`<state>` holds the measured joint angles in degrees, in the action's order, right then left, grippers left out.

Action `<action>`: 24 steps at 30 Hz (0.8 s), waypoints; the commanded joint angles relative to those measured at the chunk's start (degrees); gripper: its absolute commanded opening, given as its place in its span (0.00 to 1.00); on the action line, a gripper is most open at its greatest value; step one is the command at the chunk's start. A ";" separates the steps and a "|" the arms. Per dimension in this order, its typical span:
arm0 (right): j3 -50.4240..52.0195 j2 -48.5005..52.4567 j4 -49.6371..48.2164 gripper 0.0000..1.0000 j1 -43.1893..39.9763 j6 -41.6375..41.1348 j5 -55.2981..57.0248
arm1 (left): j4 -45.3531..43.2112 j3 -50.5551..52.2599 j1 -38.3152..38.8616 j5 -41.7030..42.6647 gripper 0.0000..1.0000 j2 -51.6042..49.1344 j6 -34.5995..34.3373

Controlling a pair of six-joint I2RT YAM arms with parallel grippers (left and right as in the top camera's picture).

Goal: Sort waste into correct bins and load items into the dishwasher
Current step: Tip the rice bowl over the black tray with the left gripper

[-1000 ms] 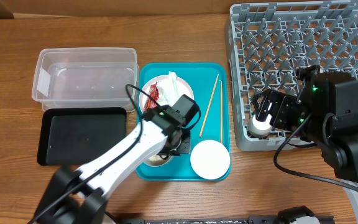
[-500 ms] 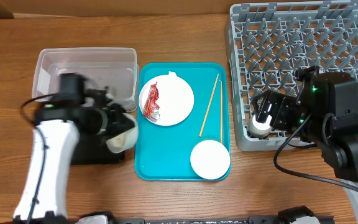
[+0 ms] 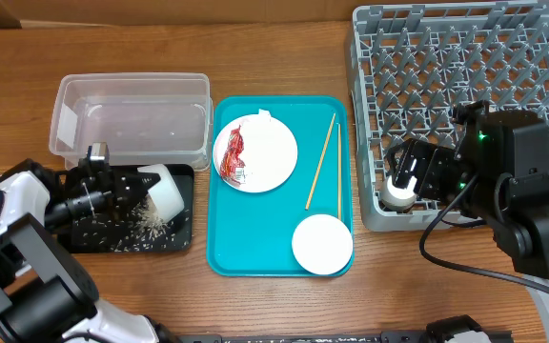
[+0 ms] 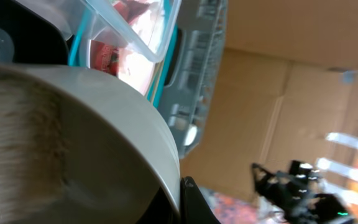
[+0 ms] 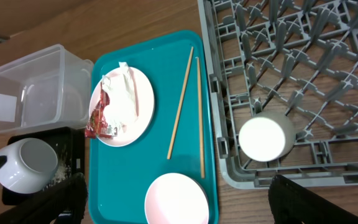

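My left gripper (image 3: 141,189) is shut on a small pale bowl (image 3: 166,191), held on its side over the black tray (image 3: 84,238). Loose rice grains (image 3: 147,221) lie scattered on that tray. The bowl fills the lower left of the left wrist view (image 4: 73,137). The white plate (image 3: 260,152) with the red-and-white wrapper (image 3: 234,152) sits on the teal tray (image 3: 255,257), beside two chopsticks (image 3: 322,164) and a second bowl (image 3: 322,245), upside down. A white cup (image 3: 398,193) stands in the grey dish rack (image 3: 465,57). My right gripper (image 5: 191,194) is open and empty, above the rack's front-left corner.
The clear plastic tub (image 3: 132,119) stands behind the black tray. In the right wrist view the tub (image 5: 30,93), plate (image 5: 129,99), cup (image 5: 265,137) and held bowl (image 5: 27,163) show. Bare wooden table (image 3: 274,48) surrounds everything.
My left arm swung the bowl from the teal tray leftward over the black tray and tipped it; rice now lies on the black tray. The right arm has not moved.
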<state>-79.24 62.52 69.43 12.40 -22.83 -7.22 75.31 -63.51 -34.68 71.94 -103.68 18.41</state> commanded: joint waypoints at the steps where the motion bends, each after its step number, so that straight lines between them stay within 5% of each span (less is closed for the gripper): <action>1: -1.07 -0.11 -0.33 0.94 -0.15 0.37 0.04 | 3.61 -0.63 -0.81 10.54 0.04 -2.45 8.92; 9: -1.07 -0.11 -0.33 0.94 -0.15 0.37 0.07 | 8.09 -3.19 -1.03 10.82 0.04 -2.36 14.78; 11: -1.07 -0.11 -0.31 0.94 -0.15 0.37 0.04 | 6.95 -3.52 -1.07 12.04 0.04 -2.29 22.62; 14: -1.07 -0.11 -0.35 0.94 -0.15 0.37 0.07 | 2.93 -3.43 -1.36 9.05 0.04 -3.10 7.93; 17: -1.07 -0.11 0.09 0.95 -0.15 0.39 0.07 | 14.25 -3.69 -1.09 13.68 0.04 -2.27 30.14; 20: -1.07 -0.11 0.00 0.95 -0.15 0.37 0.07 | 17.29 -3.78 -1.40 11.85 0.04 -2.60 26.75; 22: -1.07 -0.11 0.02 0.95 -0.15 0.39 0.07 | 19.37 -4.00 -1.31 11.13 0.04 -2.38 35.12; 24: -1.07 -0.11 -0.26 0.95 -0.15 0.37 0.07 | 21.66 -4.13 -1.66 8.96 0.04 -2.47 32.44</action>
<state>-79.24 62.52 69.69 12.40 -22.65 -7.22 94.35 -66.41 -35.51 81.58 -106.21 43.92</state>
